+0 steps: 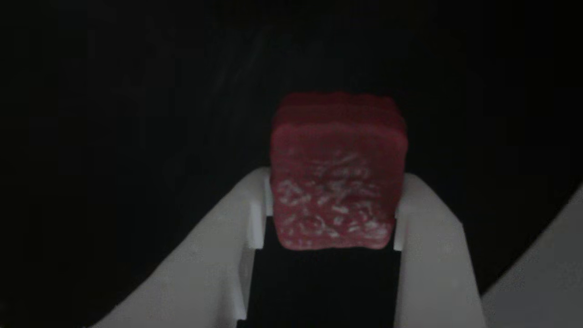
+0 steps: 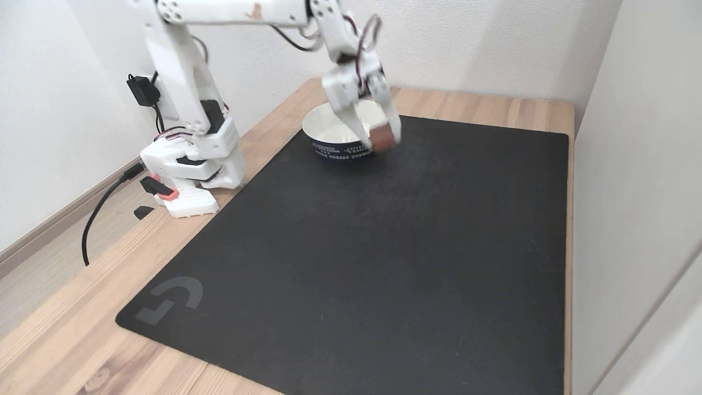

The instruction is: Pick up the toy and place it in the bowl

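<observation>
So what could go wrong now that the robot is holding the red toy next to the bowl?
The toy hangs by the bowl's right rim in the fixed view, not clearly over the middle, so letting go now might drop it on the black mat. Also, the gripper pinches only the toy's lower part in the other view, so it could slip. And the fingers are close enough to bump the bowl.

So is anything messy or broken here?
No, nothing stands out. The gripper holds the toy squarely beside the bowl, which sits upright on the flat mat.
</observation>
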Controlling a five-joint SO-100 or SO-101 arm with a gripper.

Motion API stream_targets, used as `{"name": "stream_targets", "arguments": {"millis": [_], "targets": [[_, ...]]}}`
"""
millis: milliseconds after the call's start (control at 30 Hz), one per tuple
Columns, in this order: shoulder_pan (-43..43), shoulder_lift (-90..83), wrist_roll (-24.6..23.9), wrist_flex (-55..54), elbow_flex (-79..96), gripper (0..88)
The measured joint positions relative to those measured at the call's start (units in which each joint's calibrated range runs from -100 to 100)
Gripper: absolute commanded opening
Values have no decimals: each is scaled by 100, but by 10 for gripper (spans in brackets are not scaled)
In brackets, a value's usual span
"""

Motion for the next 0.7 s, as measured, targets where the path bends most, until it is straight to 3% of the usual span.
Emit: {"name": "stream_targets", "arguments": {"millis": [300, 467, 700], "targets": [[-1756, -1249, 314, -1342, 2116, 24], [-2214, -1640, 432, -1587, 2532, 27], [-2231, -1749, 422, -1629, 2929, 30]]}}
